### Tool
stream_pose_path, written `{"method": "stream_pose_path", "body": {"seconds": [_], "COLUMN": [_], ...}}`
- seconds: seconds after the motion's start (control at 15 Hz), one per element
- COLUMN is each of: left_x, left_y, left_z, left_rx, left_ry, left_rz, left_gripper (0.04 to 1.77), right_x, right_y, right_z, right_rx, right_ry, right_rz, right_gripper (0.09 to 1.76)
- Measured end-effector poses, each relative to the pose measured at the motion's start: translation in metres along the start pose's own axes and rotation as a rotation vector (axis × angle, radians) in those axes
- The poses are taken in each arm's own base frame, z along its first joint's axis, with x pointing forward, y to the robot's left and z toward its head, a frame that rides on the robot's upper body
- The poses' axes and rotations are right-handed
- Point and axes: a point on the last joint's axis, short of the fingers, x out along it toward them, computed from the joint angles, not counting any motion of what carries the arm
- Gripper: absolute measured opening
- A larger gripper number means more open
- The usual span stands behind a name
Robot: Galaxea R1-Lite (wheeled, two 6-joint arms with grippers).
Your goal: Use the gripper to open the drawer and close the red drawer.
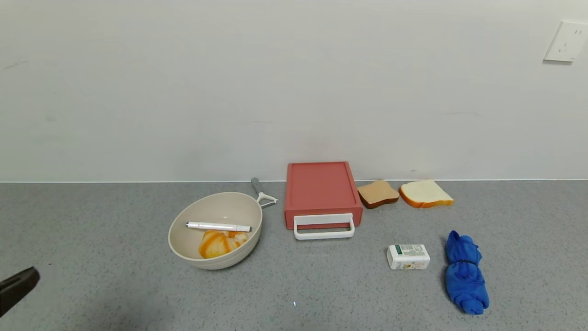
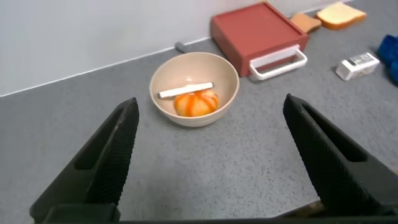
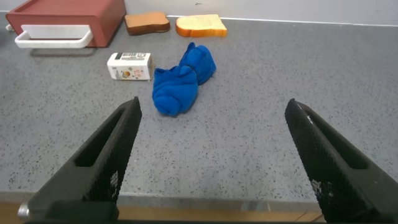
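Note:
The salmon-red drawer [image 1: 320, 188] stands against the back wall, shut, its white loop handle [image 1: 324, 227] facing me. It also shows in the left wrist view [image 2: 258, 34] and in the right wrist view [image 3: 68, 14]. My left gripper [image 2: 211, 121] is open and empty over the near left of the counter, short of the beige bowl; only a black tip of it [image 1: 18, 286] shows in the head view. My right gripper [image 3: 214, 121] is open and empty above the counter's front edge, well short of the blue cloth; it is out of the head view.
A beige bowl [image 1: 216, 230] left of the drawer holds a white pen [image 1: 218, 226] and an orange-striped thing [image 1: 221, 243]. A peeler [image 1: 262, 193] lies behind it. Right of the drawer lie two bread slices [image 1: 425, 193], a small white box [image 1: 408, 256] and a blue cloth [image 1: 465, 272].

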Motion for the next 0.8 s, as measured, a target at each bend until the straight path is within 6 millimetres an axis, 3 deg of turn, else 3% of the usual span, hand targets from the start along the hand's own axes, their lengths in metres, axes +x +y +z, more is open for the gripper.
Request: {"method": "stream_pose_path", "body": {"seconds": [0.53,0.8], "left_x": [-0.068,-0.086], "left_y": [-0.005,-0.006], "left_z": [-0.021,-0.03], "left_rx": [-0.014,-0.018], "left_ry": [-0.161,-0.189], "left_rz": [0.228,0.381], "left_gripper": [1.7,1.7], "right_x": [0.0,0.0], "right_y": [0.0,0.0], "right_z": [0.0,0.0], "right_rx": [0.0,0.0], "right_ry": [-0.001,0.0], "right_rz": [-0.001,0.0], "right_gripper": [1.71,1.71]}}
